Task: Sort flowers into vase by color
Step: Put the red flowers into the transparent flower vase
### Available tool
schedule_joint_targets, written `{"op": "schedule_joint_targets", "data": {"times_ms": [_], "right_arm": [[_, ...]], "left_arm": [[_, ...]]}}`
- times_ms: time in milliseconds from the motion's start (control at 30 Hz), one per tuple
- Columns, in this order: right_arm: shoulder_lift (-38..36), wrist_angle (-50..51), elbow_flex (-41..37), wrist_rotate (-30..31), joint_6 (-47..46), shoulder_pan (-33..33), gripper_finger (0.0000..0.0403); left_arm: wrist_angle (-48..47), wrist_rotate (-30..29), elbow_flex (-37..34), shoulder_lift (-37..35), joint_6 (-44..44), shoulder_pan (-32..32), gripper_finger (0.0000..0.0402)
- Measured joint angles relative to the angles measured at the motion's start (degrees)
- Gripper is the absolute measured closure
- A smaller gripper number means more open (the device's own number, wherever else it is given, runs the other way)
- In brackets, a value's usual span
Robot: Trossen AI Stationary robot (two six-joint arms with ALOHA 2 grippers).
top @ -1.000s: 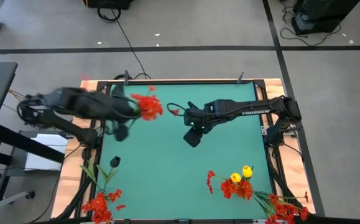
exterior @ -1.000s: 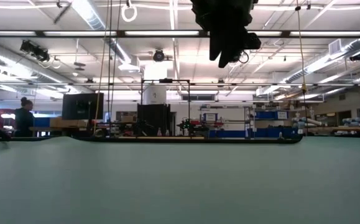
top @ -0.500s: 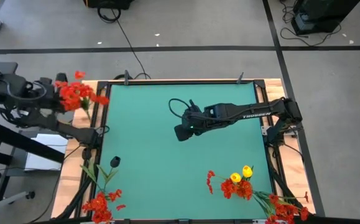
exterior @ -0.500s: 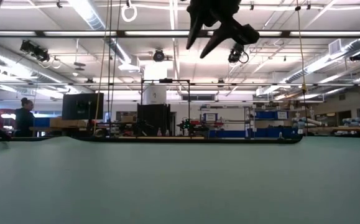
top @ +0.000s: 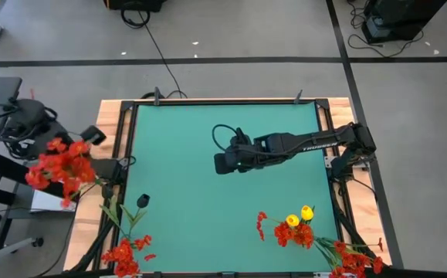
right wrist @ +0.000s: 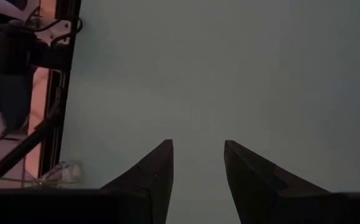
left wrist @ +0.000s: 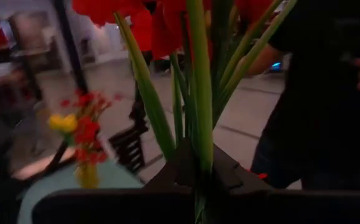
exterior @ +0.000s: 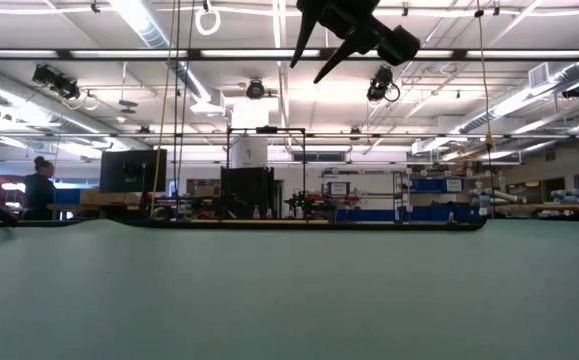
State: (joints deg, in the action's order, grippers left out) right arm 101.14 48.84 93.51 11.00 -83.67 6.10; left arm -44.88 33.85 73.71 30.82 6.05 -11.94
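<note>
Off-table, left claw [left wrist: 195, 180] gripping red flowers [top: 59, 165], right claw [right wrist: 197, 163] parted

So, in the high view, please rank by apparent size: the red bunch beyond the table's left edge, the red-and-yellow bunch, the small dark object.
1. red-and-yellow bunch, largest.
2. red bunch, close behind, though perhaps nearer the camera.
3. small dark object, clearly smallest.

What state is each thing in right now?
left gripper: shut on red flower bunch, off the table's left side
right gripper: open, empty, over mid-table
vase bouquet: upright, red and yellow mixed
loose red flowers: lying at the near left corner
</note>
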Motion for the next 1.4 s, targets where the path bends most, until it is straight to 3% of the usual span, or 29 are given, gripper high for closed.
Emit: {"op": "schedule_joint_targets", "data": {"times_ms": [167, 400, 667, 900, 1167, 1400], "right_arm": [[0.0, 0.02, 0.0, 0.11, -2.33, 1.35, 0.0251], [0.0, 0.23, 0.0, 2.43, -3.85, 3.03, 0.0251], [0.0, 0.13, 0.0, 2.91, -5.12, 3.26, 0.0251], [0.0, 2.15, 0.0, 2.88, -4.85, 3.21, 0.0251], [0.0, 3.33, 0.0, 0.01, -3.79, 2.72, 0.0251], [0.0, 4.95, 0.0, -4.14, -3.06, 1.93, 0.0251]], "left_arm": [[6.12, 5.88, -4.11, 0.8, 1.6, 0.02, 0.0393], [9.19, 24.8, -7.86, 0.83, -3.78, -0.86, 0.0393], [14.68, 26.64, -17.32, -0.47, -3.9, -5.25, 0.0393], [34.3, 23.75, -28.5, -0.64, -6.93, -15.31, 0.0393], [35.19, 10.83, -33.96, -0.45, -0.39, -23.6, 0.0393], [34.64, 4.66, -36.62, -0.4, 0.71, -26.9, 0.0393]]}}
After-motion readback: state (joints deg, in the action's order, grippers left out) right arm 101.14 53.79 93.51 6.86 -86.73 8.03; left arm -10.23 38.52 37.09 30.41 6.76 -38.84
